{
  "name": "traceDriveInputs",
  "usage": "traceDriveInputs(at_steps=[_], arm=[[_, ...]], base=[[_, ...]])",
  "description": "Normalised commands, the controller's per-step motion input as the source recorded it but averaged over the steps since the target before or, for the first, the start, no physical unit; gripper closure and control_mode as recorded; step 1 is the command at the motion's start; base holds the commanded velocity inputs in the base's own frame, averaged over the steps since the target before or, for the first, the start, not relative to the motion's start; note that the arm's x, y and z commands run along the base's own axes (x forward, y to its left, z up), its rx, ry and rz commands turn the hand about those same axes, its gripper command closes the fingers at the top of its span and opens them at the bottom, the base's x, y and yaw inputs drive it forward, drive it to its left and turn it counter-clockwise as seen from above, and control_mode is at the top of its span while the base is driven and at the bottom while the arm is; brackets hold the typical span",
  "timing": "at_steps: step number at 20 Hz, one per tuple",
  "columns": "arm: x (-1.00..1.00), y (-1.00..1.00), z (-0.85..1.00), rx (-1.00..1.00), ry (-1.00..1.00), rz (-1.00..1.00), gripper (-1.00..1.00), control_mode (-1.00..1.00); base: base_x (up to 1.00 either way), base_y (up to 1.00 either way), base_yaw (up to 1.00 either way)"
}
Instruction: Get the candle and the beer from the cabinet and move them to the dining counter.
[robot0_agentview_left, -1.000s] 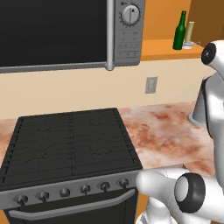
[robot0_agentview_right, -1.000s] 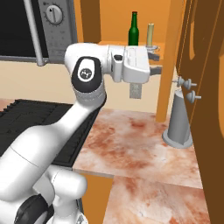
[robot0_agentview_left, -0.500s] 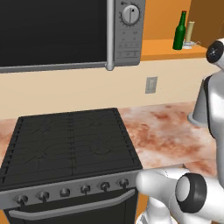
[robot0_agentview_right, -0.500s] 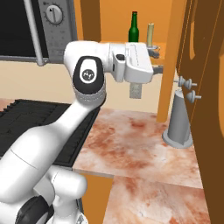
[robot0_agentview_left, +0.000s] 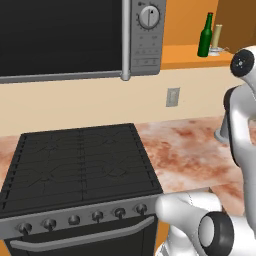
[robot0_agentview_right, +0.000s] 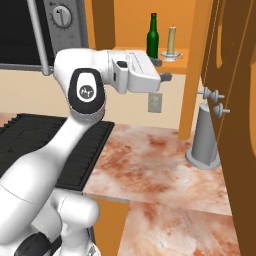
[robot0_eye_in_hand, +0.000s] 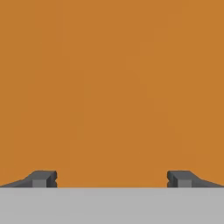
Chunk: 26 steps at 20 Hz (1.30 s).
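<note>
Two task items stand upright on the orange cabinet (robot0_agentview_right: 200, 75) shelf, long axes vertical: dark green beer (robot0_agentview_right: 152, 37) bottle, slim neck up, and just beside it the shorter pale cream candle (robot0_agentview_right: 171, 40) on a small dish. Gripper (robot0_eye_in_hand: 112, 178) jaws spread wide, empty, facing plain orange surface just below the shelf.

We see dark green beer (robot0_agentview_right: 152, 39), red cap; pale cream candle (robot0_agentview_right: 171, 39); orange cabinet (robot0_agentview_right: 196, 60); reddish-cream marbled table (robot0_agentview_right: 150, 165).
</note>
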Motion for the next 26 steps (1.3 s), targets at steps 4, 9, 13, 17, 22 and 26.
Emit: traceDriveInputs(at_steps=[4,9,13,17,22,26], arm=[[0.0,0.67,0.1,-0.01,0.13,0.24,-1.0,-1.0],[0.0,0.46,0.16,0.0,0.13,0.27,-1.0,-1.0],[0.0,0.06,0.11,0.0,0.03,0.35,-1.0,-1.0],[0.0,0.16,0.01,0.0,0.0,0.26,-1.0,-1.0],[-0.09,0.24,0.1,0.0,0.0,0.2,-1.0,-1.0],[-0.06,0.2,0.18,0.0,0.0,0.14,-1.0,-1.0]], base=[[0.0,0.0,0.0],[0.0,0.0,0.0],[0.0,0.0,0.0],[0.0,0.0,0.0],[0.0,0.0,0.0],[0.0,0.0,0.0]])
